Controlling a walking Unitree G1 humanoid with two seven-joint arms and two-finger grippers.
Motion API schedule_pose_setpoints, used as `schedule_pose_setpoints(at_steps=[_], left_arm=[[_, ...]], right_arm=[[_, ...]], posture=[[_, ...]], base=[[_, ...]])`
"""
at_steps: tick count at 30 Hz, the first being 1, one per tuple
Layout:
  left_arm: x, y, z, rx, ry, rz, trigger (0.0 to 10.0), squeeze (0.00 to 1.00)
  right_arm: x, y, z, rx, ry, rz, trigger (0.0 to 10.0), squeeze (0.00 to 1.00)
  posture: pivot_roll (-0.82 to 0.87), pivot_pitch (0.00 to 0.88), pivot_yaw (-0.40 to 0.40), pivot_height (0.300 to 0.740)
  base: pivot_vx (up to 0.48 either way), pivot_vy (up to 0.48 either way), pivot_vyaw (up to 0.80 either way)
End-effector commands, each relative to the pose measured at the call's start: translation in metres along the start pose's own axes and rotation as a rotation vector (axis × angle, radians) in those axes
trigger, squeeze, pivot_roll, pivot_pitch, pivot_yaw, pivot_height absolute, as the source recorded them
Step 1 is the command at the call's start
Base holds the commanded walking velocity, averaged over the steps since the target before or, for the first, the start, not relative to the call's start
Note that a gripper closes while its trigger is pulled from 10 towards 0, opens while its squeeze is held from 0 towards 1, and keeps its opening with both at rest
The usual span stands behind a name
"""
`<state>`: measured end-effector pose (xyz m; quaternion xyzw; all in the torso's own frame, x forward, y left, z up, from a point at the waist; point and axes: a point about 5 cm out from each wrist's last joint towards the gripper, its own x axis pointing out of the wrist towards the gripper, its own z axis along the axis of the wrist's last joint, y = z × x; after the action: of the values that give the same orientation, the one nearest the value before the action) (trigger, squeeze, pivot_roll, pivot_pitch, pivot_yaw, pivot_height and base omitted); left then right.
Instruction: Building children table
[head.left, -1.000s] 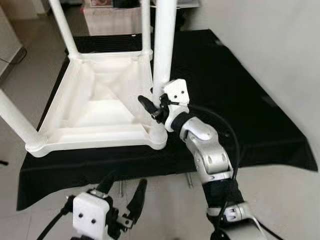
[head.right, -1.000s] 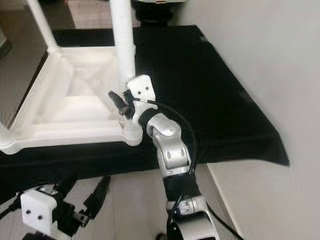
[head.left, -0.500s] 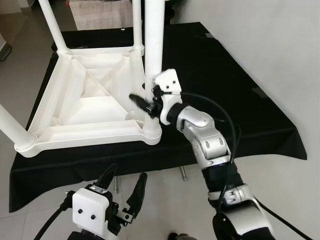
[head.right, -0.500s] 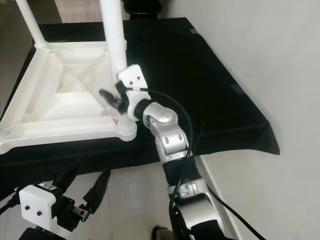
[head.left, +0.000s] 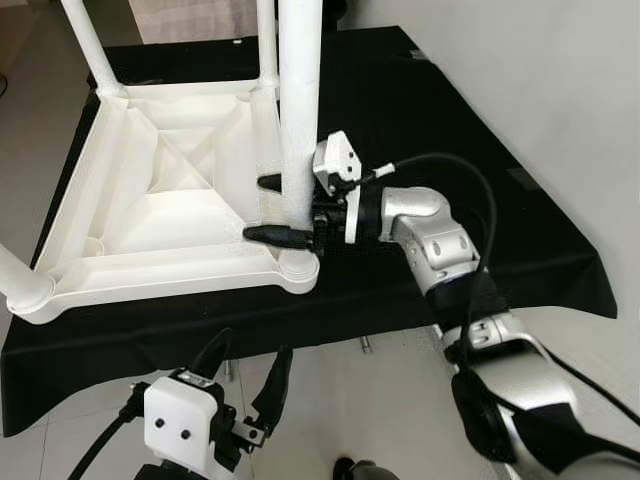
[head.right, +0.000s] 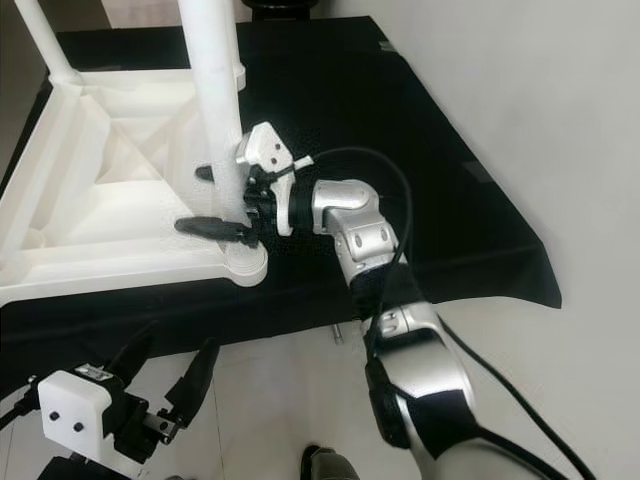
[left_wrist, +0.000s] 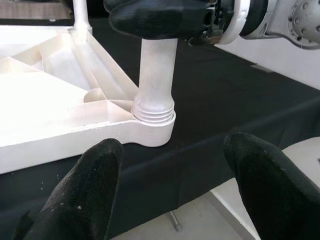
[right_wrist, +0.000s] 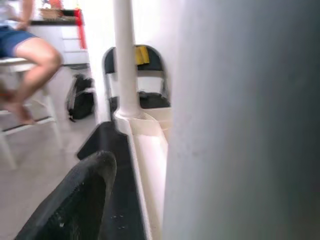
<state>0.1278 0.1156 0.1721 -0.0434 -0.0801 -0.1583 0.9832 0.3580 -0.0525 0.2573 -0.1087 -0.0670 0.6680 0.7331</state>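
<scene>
A white plastic children's table (head.left: 170, 215) lies upside down on a black-clothed tabletop (head.left: 450, 110), its legs pointing up. My right gripper (head.left: 263, 208) reaches in from the right at the near right leg (head.left: 298, 120), low down just above its threaded socket (left_wrist: 154, 112). The gripper is open, with one black finger (head.left: 272, 234) in front of the leg and the other behind it. In the right wrist view a gap shows between the finger (right_wrist: 75, 200) and the leg (right_wrist: 240, 125). My left gripper (head.left: 253, 352) is held open in front of the tabletop's front edge.
A white wall (head.left: 560, 70) runs along the right of the tabletop. Light floor tiles (head.left: 370, 400) lie in front. Beyond the table are a black folding chair (right_wrist: 135, 62), a dark bag (right_wrist: 80, 97) and a seated person's legs (right_wrist: 30, 55).
My right wrist has turned and moved in. Its fingers already stood on either side of the leg and still do. The head camera has shifted. The left gripper holds still.
</scene>
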Motion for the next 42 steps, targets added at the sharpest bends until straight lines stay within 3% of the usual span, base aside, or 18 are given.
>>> schedule_pose_setpoints(at_steps=[1, 12, 13, 14, 15, 16, 27, 32, 33, 34, 35, 36, 37, 38, 39, 40, 41, 42], left_arm=[[-0.003, 0.000, -0.002, 0.004, 0.029, 0.007, 10.0, 0.00], [-0.011, -0.001, 0.000, -0.001, 0.048, 0.011, 10.0, 0.00], [-0.013, -0.001, 0.000, -0.002, 0.052, 0.011, 10.0, 0.00], [-0.014, -0.002, 0.001, -0.004, 0.056, 0.011, 10.0, 0.00], [-0.014, -0.002, 0.001, -0.004, 0.056, 0.011, 10.0, 0.00], [-0.014, -0.002, 0.001, -0.005, 0.060, 0.010, 10.0, 0.00], [-0.013, -0.003, -0.001, -0.009, 0.063, 0.010, 10.0, 0.00], [-0.011, -0.003, -0.002, -0.010, 0.057, 0.012, 10.0, 0.00], [-0.010, -0.003, -0.003, -0.011, 0.054, 0.012, 10.0, 0.00], [-0.010, -0.003, -0.003, -0.011, 0.054, 0.012, 10.0, 0.00], [-0.009, -0.003, -0.003, -0.012, 0.050, 0.013, 10.0, 0.00], [-0.008, -0.003, -0.003, -0.013, 0.047, 0.014, 10.0, 0.00], [-0.008, -0.003, -0.003, -0.013, 0.047, 0.014, 10.0, 0.00], [-0.008, -0.003, -0.003, -0.012, 0.044, 0.015, 10.0, 0.00], [-0.008, -0.003, -0.003, -0.012, 0.044, 0.015, 10.0, 0.00], [-0.007, -0.002, -0.003, -0.012, 0.042, 0.015, 10.0, 0.00], [-0.006, -0.002, -0.003, -0.010, 0.042, 0.012, 10.0, 0.00], [-0.006, -0.002, -0.003, -0.010, 0.042, 0.012, 10.0, 0.00]], right_arm=[[0.006, 0.001, 0.003, -0.005, -0.006, 0.065, 10.0, 0.00], [0.002, -0.006, 0.004, 0.000, -0.001, 0.127, 10.0, 0.00], [0.000, -0.007, 0.002, 0.006, 0.004, 0.138, 9.6, 0.00], [-0.002, -0.007, 0.001, 0.015, 0.010, 0.147, 4.6, 0.00], [-0.002, -0.007, 0.001, 0.015, 0.010, 0.147, 4.6, 0.00], [-0.004, -0.007, 0.000, 0.023, 0.013, 0.161, 0.0, 0.00], [-0.010, -0.013, 0.001, 0.006, 0.009, 0.151, 0.0, 0.00], [-0.014, -0.017, -0.003, -0.035, 0.022, 0.028, 0.0, 0.00], [-0.016, -0.019, -0.009, -0.024, 0.032, -0.091, 0.0, 0.00], [-0.016, -0.019, -0.009, -0.024, 0.032, -0.091, 0.0, 0.00], [-0.015, -0.017, -0.020, -0.009, 0.061, -0.285, 0.0, 0.00], [-0.015, -0.014, -0.034, 0.004, 0.129, -0.586, 0.0, 0.00], [-0.015, -0.014, -0.034, 0.004, 0.129, -0.586, 0.0, 0.00], [-0.011, 0.010, -0.046, -0.007, 0.189, -0.764, 0.0, 0.00], [-0.011, 0.010, -0.046, -0.007, 0.189, -0.764, 0.0, 0.00], [-0.009, 0.029, -0.046, -0.022, 0.211, -0.878, 0.0, 0.00], [-0.003, 0.038, -0.041, -0.024, 0.199, -0.908, 0.0, 0.00], [-0.003, 0.038, -0.041, -0.024, 0.199, -0.908, 0.0, 0.00]], posture=[[0.09, 0.235, -0.061, 0.740], [0.08, 0.249, -0.050, 0.740], [0.08, 0.256, -0.043, 0.740], [0.08, 0.259, -0.043, 0.740], [0.08, 0.259, -0.043, 0.740], [0.08, 0.260, -0.041, 0.740], [0.07, 0.249, -0.046, 0.740], [0.06, 0.240, -0.051, 0.740], [0.04, 0.233, -0.059, 0.740], [0.04, 0.233, -0.059, 0.740], [0.04, 0.230, -0.067, 0.740], [0.03, 0.230, -0.065, 0.740], [0.03, 0.230, -0.065, 0.740], [0.02, 0.231, -0.056, 0.740], [0.02, 0.231, -0.056, 0.740], [0.02, 0.231, -0.048, 0.740], [0.01, 0.225, -0.048, 0.740], [0.01, 0.225, -0.048, 0.740]], base=[[0.000, 0.000, 0.00], [0.000, 0.000, 0.00], [0.000, 0.000, 0.00], [0.000, 0.000, 0.00], [0.000, 0.000, 0.00], [0.000, 0.000, 0.00], [0.000, 0.000, 0.00], [0.000, 0.000, 0.00], [0.000, 0.000, 0.00], [0.000, 0.000, 0.00], [0.000, 0.000, 0.00], [0.000, 0.000, 0.00], [0.000, 0.000, 0.00], [0.000, 0.000, 0.00], [0.000, 0.000, 0.00], [0.000, 0.000, 0.00], [0.000, 0.000, 0.00], [0.000, 0.000, 0.00]])
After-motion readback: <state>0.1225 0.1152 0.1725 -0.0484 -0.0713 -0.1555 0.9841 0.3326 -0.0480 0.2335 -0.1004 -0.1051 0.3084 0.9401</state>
